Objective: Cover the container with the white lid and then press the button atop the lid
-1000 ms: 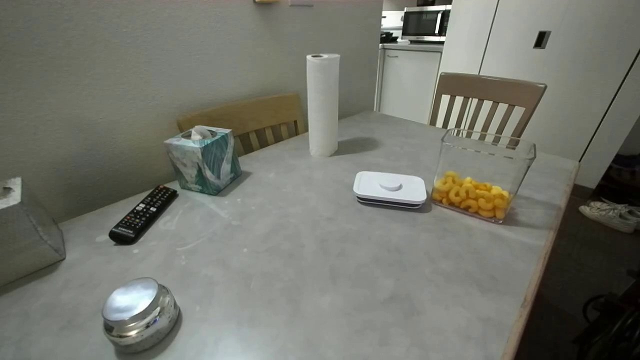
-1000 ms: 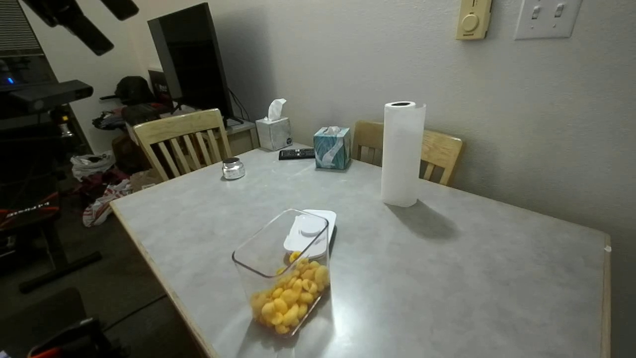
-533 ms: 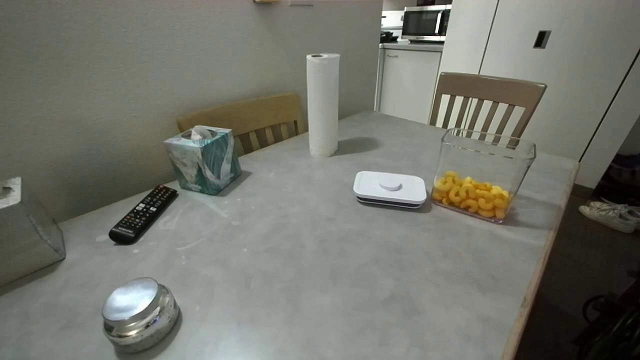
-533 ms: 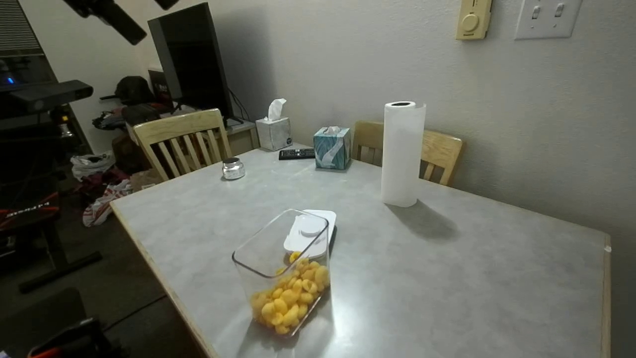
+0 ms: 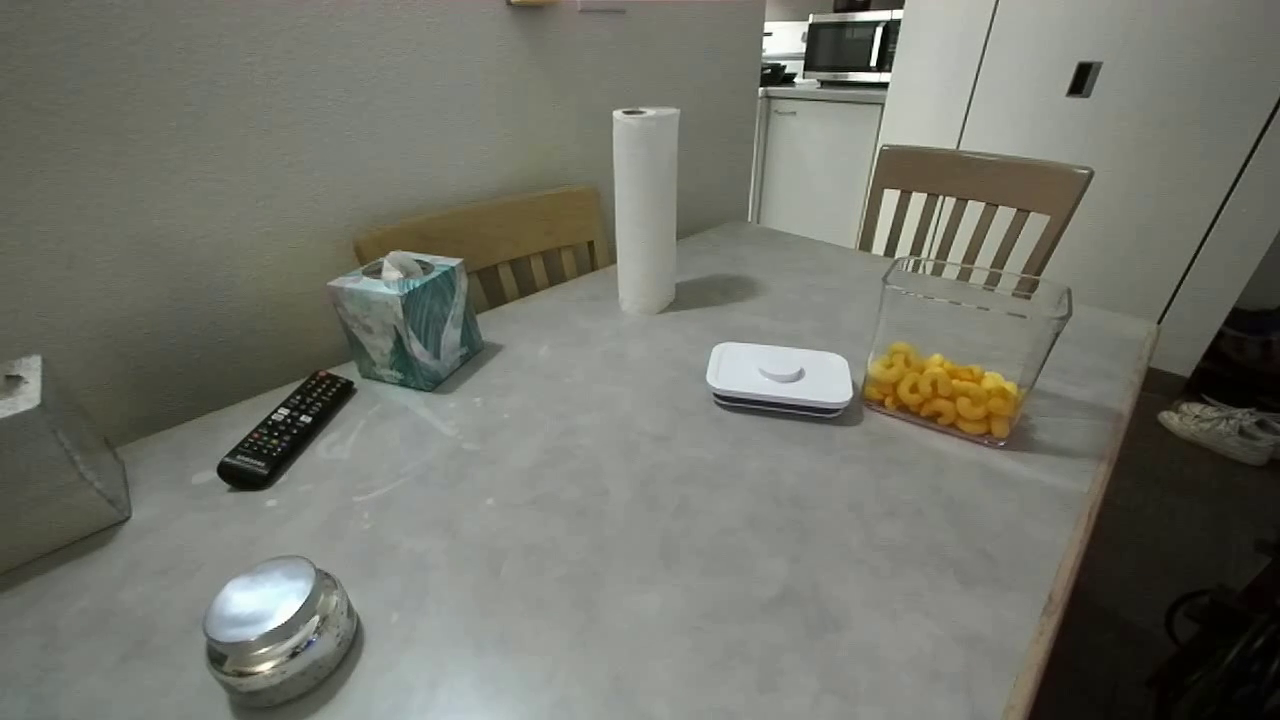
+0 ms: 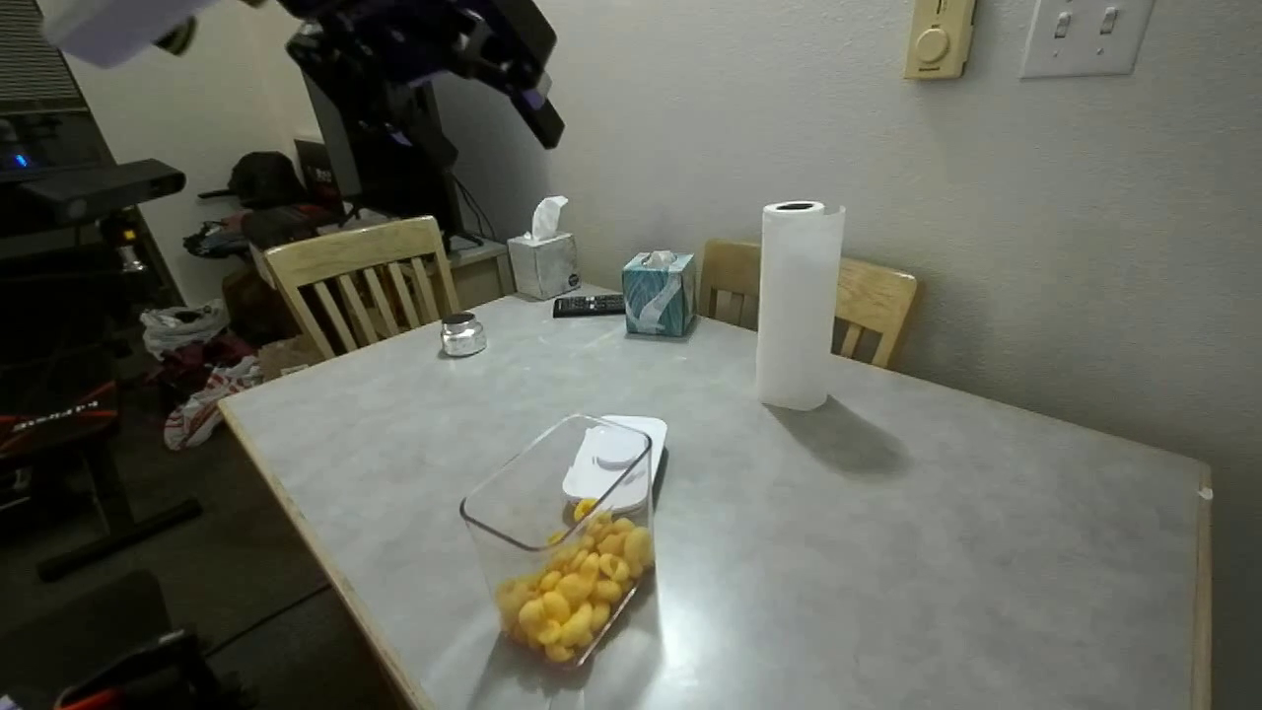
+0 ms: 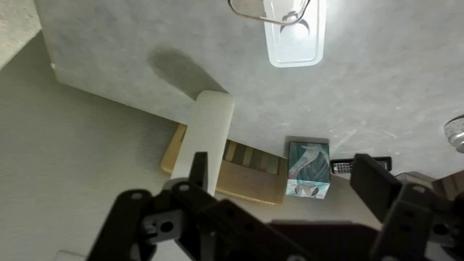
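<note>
The container, a clear plastic box partly filled with yellow snack curls, stands upright with its top uncovered. Beside it the white lid lies flat on the table, its round button facing up. Seen through the clear wall, the lid is partly behind the container in an exterior view. My gripper hangs high above the table, well away from both. In the wrist view its gripper fingers are spread wide with nothing held, and the lid and the container's rim show at the top edge.
A tall paper towel roll stands behind the lid. Farther along are a teal tissue box, a remote, a grey tissue box and a shiny metal jar. Chairs stand against the table edges.
My gripper and part of the arm have come further into an exterior view, moving right and slightly down. Container, lid and other objects are where they were.
</note>
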`<state>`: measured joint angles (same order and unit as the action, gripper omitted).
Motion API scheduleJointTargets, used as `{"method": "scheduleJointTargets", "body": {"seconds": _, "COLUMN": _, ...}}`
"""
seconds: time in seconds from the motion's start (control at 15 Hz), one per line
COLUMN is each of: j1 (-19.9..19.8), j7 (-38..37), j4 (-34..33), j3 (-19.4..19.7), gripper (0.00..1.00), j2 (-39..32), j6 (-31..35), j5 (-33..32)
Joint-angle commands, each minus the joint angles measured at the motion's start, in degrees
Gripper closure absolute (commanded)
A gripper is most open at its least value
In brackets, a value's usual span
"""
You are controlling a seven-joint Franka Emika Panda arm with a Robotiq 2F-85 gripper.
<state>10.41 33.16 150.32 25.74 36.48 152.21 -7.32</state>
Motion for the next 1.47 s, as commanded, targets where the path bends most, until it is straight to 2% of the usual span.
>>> {"method": "scheduleJointTargets", "body": {"seconds": 0.0, "j1": 10.0, "j7": 12.5, "j4": -8.0, "j3": 6.5, "gripper": 0.00, "j2": -10.0, "j6": -0.6, "j5": 10.1}}
{"method": "scheduleJointTargets", "body": {"seconds": 0.2, "j1": 15.1, "j7": 23.8, "j4": -13.8, "j3": 9.8, "gripper": 0.00, "j2": -15.5, "j6": -5.3, "j5": 20.1}}
{"method": "scheduleJointTargets", "body": {"seconds": 0.27, "j1": 9.3, "j7": 19.9, "j4": -9.1, "j3": 4.3, "gripper": 0.00, "j2": -12.0, "j6": -2.2, "j5": 18.9}}
{"method": "scheduleJointTargets", "body": {"seconds": 0.4, "j1": 10.2, "j7": 23.5, "j4": -11.9, "j3": 4.7, "gripper": 0.00, "j2": -15.1, "j6": -3.7, "j5": 22.0}}
{"method": "scheduleJointTargets", "body": {"seconds": 0.67, "j1": 10.2, "j7": 23.8, "j4": -12.9, "j3": 4.7, "gripper": 0.00, "j2": -16.0, "j6": -4.4, "j5": 22.2}}
{"method": "scheduleJointTargets", "body": {"seconds": 0.8, "j1": 10.4, "j7": 25.7, "j4": -16.3, "j3": 4.8, "gripper": 0.00, "j2": -18.1, "j6": -12.6, "j5": 25.2}}
{"method": "scheduleJointTargets", "body": {"seconds": 1.07, "j1": 8.1, "j7": 29.9, "j4": -23.9, "j3": 1.2, "gripper": 0.00, "j2": -24.8, "j6": -28.5, "j5": 32.6}}
{"method": "scheduleJointTargets", "body": {"seconds": 1.2, "j1": 5.0, "j7": 30.4, "j4": -28.5, "j3": -1.6, "gripper": 0.00, "j2": -29.6, "j6": -35.5, "j5": 34.2}}
{"method": "scheduleJointTargets", "body": {"seconds": 1.27, "j1": 2.2, "j7": 33.0, "j4": -30.2, "j3": -1.3, "gripper": 0.00, "j2": -32.9, "j6": -38.5, "j5": 34.6}}
{"method": "scheduleJointTargets", "body": {"seconds": 1.4, "j1": -2.9, "j7": 33.0, "j4": -34.2, "j3": -4.0, "gripper": 0.00, "j2": -38.4, "j6": -42.8, "j5": 32.9}}
